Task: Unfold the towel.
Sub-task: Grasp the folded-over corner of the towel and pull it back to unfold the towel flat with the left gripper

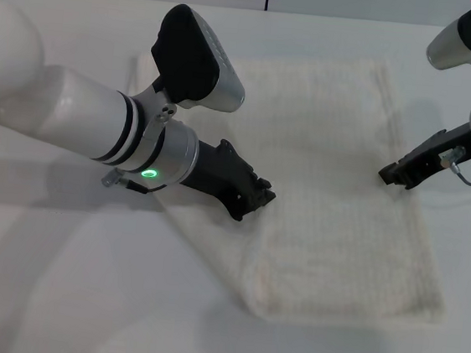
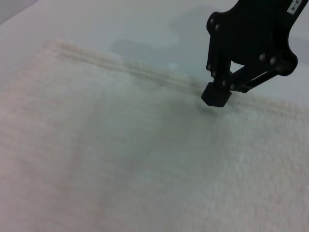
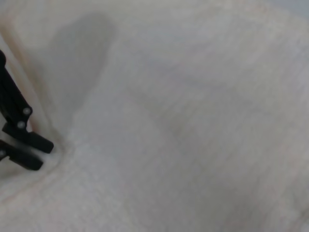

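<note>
The cream-white towel (image 1: 335, 195) lies flat on the white table, folded, with a thick rounded edge at the front. My left gripper (image 1: 254, 197) is low over the towel, in from its left edge. In the right wrist view its black fingers (image 3: 29, 140) are closed together where the cloth puckers. My right gripper (image 1: 392, 173) is at the towel's right hemmed edge. In the left wrist view its tip (image 2: 217, 94) is closed and rests on the hem (image 2: 145, 72). The cloth is not lifted.
The white table (image 1: 80, 295) surrounds the towel on all sides. My left forearm (image 1: 122, 131) lies across the towel's back left corner and hides it. A wall line runs along the table's far edge.
</note>
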You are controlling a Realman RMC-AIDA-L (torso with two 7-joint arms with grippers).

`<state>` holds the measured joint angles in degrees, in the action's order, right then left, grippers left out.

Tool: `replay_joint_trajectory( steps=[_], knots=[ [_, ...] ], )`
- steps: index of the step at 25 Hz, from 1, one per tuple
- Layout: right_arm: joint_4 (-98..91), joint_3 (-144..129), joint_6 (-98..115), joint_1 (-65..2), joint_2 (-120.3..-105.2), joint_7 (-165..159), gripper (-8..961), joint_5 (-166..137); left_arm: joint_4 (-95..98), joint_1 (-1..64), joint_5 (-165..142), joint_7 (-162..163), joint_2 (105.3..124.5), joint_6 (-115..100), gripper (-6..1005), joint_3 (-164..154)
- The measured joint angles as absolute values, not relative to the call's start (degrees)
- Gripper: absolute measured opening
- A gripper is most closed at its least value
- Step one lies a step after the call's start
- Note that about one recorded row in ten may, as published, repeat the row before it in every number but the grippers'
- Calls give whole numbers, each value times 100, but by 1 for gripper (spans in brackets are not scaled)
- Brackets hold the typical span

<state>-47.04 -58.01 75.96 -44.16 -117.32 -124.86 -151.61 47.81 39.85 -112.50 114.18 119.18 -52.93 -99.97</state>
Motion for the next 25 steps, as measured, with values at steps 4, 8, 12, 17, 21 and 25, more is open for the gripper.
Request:
replay_joint_trajectory(
  steps=[4,8,12,17,21,25],
  knots=[
    [-4695,-5801,7598,-4417,-11727,-12485,-1,-15162,4783,3982,-11250,11412,11918,-5306,91,-9995],
    [-4687,-5801,7601,-4419,-11725,-12476,-1,-15162,4851,3954,-11250,11411,11918,-5384,60,-9974],
    [-4677,-5806,7602,-4410,-11724,-12473,-1,-15167,5112,3761,-11250,11435,11874,-5486,61,-9931],
    [-4676,-5809,7599,-4397,-11724,-12472,-1,-15170,5559,3418,-11255,11427,11831,-5721,62,-9728],
    [-4675,-5810,7596,-4396,-11724,-12471,-1,-15170,5973,3065,-11294,11334,11815,-6159,62,-9397],
    [-4675,-5810,7593,-4395,-11724,-12471,-1,-15170,6493,2530,-11314,11128,11803,-6703,63,-8823]
  ],
)
